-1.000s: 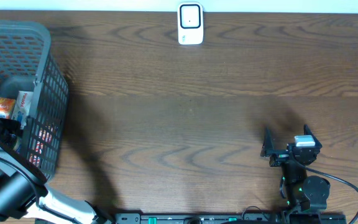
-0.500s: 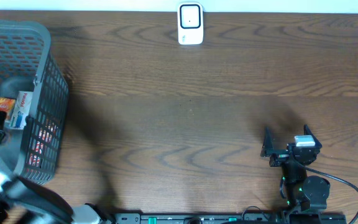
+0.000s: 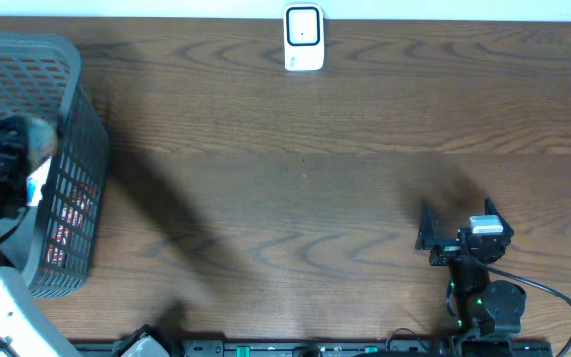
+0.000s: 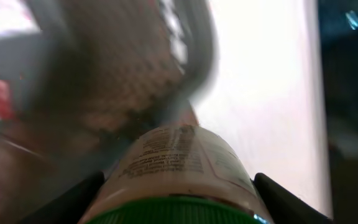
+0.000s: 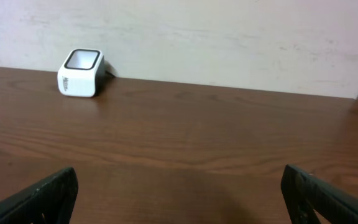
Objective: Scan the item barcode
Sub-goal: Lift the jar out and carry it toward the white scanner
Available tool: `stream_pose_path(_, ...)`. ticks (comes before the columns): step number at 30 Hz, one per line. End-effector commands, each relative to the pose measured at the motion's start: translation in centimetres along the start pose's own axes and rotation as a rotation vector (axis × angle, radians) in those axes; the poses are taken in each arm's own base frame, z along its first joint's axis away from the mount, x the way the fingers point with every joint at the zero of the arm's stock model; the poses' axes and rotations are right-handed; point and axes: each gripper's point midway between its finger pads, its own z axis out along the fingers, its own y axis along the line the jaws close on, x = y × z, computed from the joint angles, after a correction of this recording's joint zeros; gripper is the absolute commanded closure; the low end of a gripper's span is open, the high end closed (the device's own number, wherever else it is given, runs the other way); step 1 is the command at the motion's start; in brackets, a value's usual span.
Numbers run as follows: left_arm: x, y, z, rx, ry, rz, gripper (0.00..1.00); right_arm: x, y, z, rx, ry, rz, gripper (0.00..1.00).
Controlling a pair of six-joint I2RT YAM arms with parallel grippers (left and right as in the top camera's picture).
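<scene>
1. Looks like a mock shop checkout, set up on a bench.
2. Barcode scanner (image 3: 303,38) at far table (image 3: 315,198) edge.
3. Grey shopping basket (image 3: 75,129) w/ packaged goods (image 3: 36,185).
4. Plain wall (image 5: 229,37) behind.

right arm (image 3: 474,263): black; silver wrist block (image 3: 486,228); green lights (image 3: 467,302) | cable (image 3: 563,297): black | left arm (image 3: 13,317): white

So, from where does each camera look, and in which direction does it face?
Overhead: above, looking down at the brown wooden table, grey plastic mesh basket and white box-shaped scanner; the right gripper and blurred left arm show.
Left wrist: on the left arm, looking along the left gripper at the white bottle with a green cap it holds; black fingers show.
Right wrist: low over the table, facing the scanner; the open right gripper shows.
Shared: overhead and right wrist both see the scanner.
</scene>
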Motion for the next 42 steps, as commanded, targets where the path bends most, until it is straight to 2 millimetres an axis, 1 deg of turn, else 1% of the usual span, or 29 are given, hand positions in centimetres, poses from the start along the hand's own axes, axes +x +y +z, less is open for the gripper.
stream_pose_path(1, 5.3, -5.0, -0.1, 0.17, 0.21, 0.042, 0.32, 0.0, 0.1, 0.0, 0.0, 0.0, 0.015, 0.01)
stream_pose_path(2, 6.3, -5.2, 0.2, 0.169, 0.241, 0.056, 0.32, 0.0, 0.1, 0.0, 0.0, 0.0, 0.015, 0.01)
stream_pose_path(3, 7.8, -5.7, 0.7, 0.168, 0.28, 0.083, 0.31, 0.0, 0.1, 0.0, 0.0, 0.0, 0.015, 0.01)
stream_pose_path(5, 10.2, -5.9, 1.9, 0.132, 0.324, 0.138, 0.31, 0.0, 0.1, 0.0, 0.0, 0.0, 0.015, 0.01)
stream_pose_path(9, 14.7, -5.2, 4.6, 0.011, 0.344, 0.299, 0.32, 0.0, 0.1, 0.0, 0.0, 0.0, 0.015, 0.01)
stream_pose_path(12, 18.8, -4.6, 6.8, -0.084, 0.366, 0.44, 0.32, 0.0, 0.1, 0.0, 0.0, 0.0, 0.015, 0.01)
stream_pose_path(14, 21.0, -3.9, 8.1, -0.142, 0.373, 0.517, 0.32, 0.0, 0.1, 0.0, 0.0, 0.0, 0.015, 0.01)
stream_pose_path(18, 25.7, -1.6, 11.3, -0.276, 0.391, 0.682, 0.32, 0.0, 0.1, 0.0, 0.0, 0.0, 0.015, 0.01)
stream_pose_path(22, 29.4, 1.6, 14.4, -0.404, 0.417, 0.824, 0.32, 0.0, 0.1, 0.0, 0.0, 0.0, 0.015, 0.01)
stream_pose_path(24, 31.5, 3.5, 15.9, -0.456, 0.455, 0.865, 0.32, 0.0, 0.1, 0.0, 0.0, 0.0, 0.015, 0.01)
stream_pose_path(26, 33.1, 5.1, 17.2, -0.499, 0.478, 0.867, 0.32, 0.1, 0.1, 0.0, 0.0, 0.0, 0.015, 0.01)
stream_pose_path(28, 34.4, 6.7, 18.5, -0.549, 0.48, 0.82, 0.31, 0.0, 0.1, 0.0, 0.0, 0.0, 0.015, 0.01)
stream_pose_path(30, 35.0, 8.1, 19.4, -0.602, 0.462, 0.746, 0.32, 0.0, 0.1, 0.0, 0.0, 0.0, 0.015, 0.01)
stream_pose_path(33, 34.7, 10.0, 20.2, -0.703, 0.367, 0.594, 0.32, 0.0, 0.1, 0.0, 0.0, 0.0, 0.015, 0.01)
stream_pose_path(35, 34.3, 11.1, 20.5, -0.765, 0.277, 0.457, 0.32, 0.1, 0.1, 0.0, 0.0, 0.0, 0.015, 0.01)
stream_pose_path(39, 34.8, 12.0, 20.8, -0.811, 0.192, 0.234, 0.32, 0.0, 0.1, 0.0, 0.0, 0.0, 0.015, 0.01)
stream_pose_path(42, 35.5, 11.8, 21.2, -0.797, 0.193, 0.171, 0.31, 0.0, 0.1, 0.0, 0.0, 0.0, 0.015, 0.01)
